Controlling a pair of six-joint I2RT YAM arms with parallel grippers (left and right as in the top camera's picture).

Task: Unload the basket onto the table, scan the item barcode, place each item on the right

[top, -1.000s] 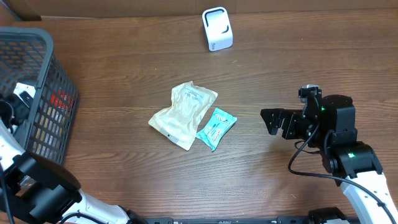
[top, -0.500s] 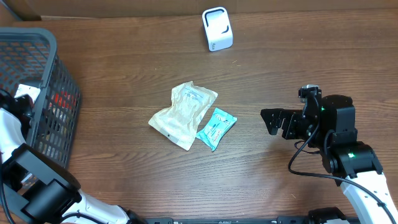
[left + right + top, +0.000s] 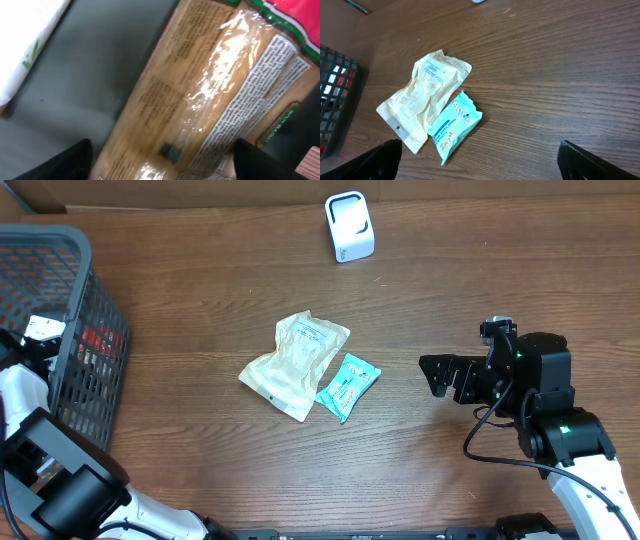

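The left claw (image 3: 165,165) is down inside the dark grey plastic mesh basket (image 3: 70,270). Its jaws are narrower than a second ago, yet both dark fingertips still stand apart, so it is released, with nothing clamped. Right under it lies a tan plastic packet (image 3: 210,90) with fine print, a glossy clear wrap and a red-and-green end. This is the item for scanning, and it still lies in the basket; no barcode can be made out on it. A white wrapper (image 3: 25,45) lies beside it. Seen from overhead, the left wrist has also shifted a little within the basket over the last second. Together, the narrowing and the shift suggest the pick-up is only beginning, and lifting and scanning are not yet done.

Out on the brown wooden bench (image 3: 200,460), a crumpled cream pouch (image 3: 295,365) and a small teal sachet (image 3: 348,386) lie touching and have not moved. The right claw (image 3: 437,376) hovers spread wide and empty, unchanged. The white box-shaped scanner (image 3: 349,226) waits at the far edge, well apart from the basket.
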